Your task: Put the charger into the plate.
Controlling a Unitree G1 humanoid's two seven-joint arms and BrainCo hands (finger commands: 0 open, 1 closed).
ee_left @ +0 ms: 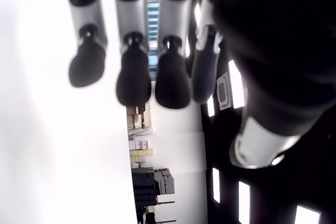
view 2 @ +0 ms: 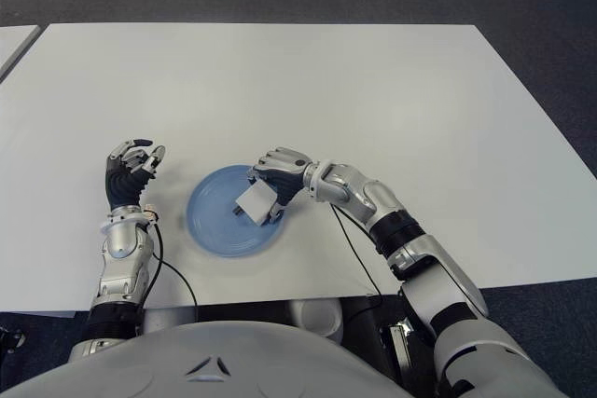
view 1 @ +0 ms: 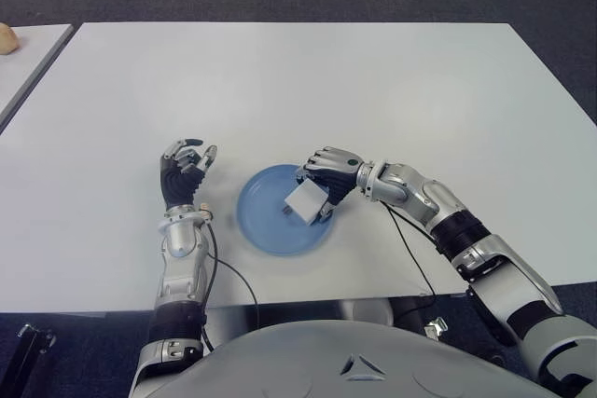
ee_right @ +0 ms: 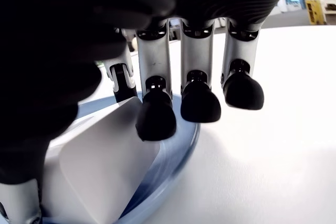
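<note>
The charger [view 1: 304,200], a white block, is sitting over the right part of the blue plate [view 1: 263,221], and the right hand [view 1: 328,174] is holding it there. In the right wrist view the dark fingers [ee_right: 156,118] are curling down at the side edge of the charger [ee_right: 100,166], with the thumb on the other side, so the hand is clamped on it. Whether the underside of the charger is already touching the plate [ee_right: 173,161] I cannot tell; it is looking tilted, with one corner lower than the others. The outer fingers are hanging over the rim of the plate, above the white desk [view 1: 373,90].

The right arm is reaching in from the right side, with the forearm lying low across the desk and the wrist bent so that the palm is facing down and toward the plate. A thin black cable is running along under this arm.

The left hand [view 1: 182,172] is showing just left of the plate, not touching it. Its forearm is lying almost level and the palm is turned toward the plate. Its fingers [ee_left: 134,80] are half bent and slightly apart, and they are holding nothing.
</note>
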